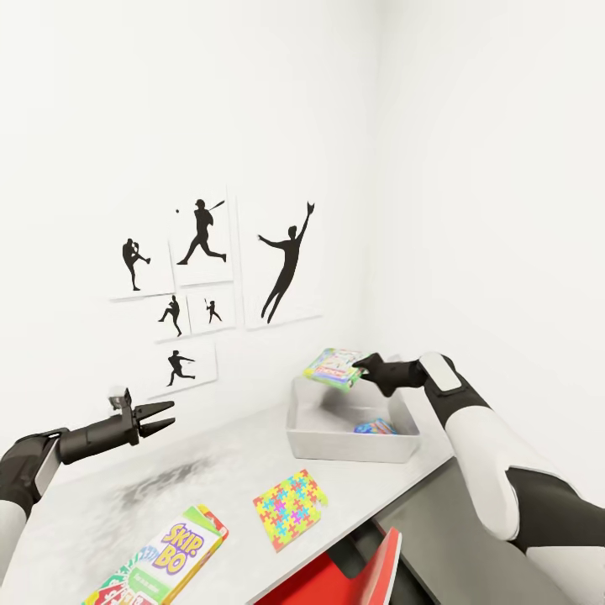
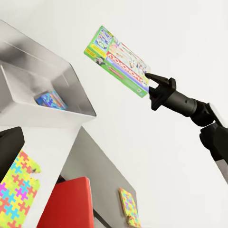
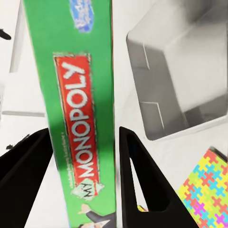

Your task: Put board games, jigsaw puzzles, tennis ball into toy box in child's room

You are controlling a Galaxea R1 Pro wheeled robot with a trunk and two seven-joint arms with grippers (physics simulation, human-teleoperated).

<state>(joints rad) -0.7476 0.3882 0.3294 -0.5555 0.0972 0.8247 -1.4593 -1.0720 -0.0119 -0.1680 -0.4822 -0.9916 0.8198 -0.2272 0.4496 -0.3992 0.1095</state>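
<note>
Skip-Bo box (image 1: pixel 168 561) lying on table, right tool (image 1: pixel 363 366) clamping Monopoly box (image 1: pixel 334 367)

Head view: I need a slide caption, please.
Right end effector holds a Monopoly box above the grey toy box; Skip-Bo box and puzzle wait on the table.

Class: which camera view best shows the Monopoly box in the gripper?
The left wrist view: the whole Monopoly box shows, held by the right gripper. The right wrist view shows its green edge; the head view shows it small.

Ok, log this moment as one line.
right claw: shut on Monopoly box | above toy box | left claw: open | Skip-Bo, puzzle: on table
</note>
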